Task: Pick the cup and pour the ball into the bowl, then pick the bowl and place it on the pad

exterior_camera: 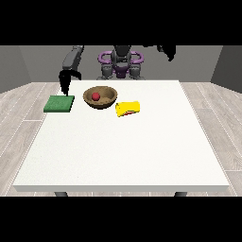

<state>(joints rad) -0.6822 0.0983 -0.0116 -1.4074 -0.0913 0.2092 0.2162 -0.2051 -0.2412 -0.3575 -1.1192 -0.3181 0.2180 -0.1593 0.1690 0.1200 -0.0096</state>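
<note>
We see the big white table [123,151] first. On it sits the brown bowl [100,98] with the red ball [96,96] already inside, so step 1 looks done. The green pad [59,103] lies just beside the bowl. The yellow cup [128,108] lies tipped over, also beside it. Step 2 comes next: lift the bowl onto the pad. The hand at the view's left [64,80] hangs above the pad, fingers pointing down and holding nothing. The hand at the view's right [168,51] is raised high; we cannot tell its fingers.
</note>
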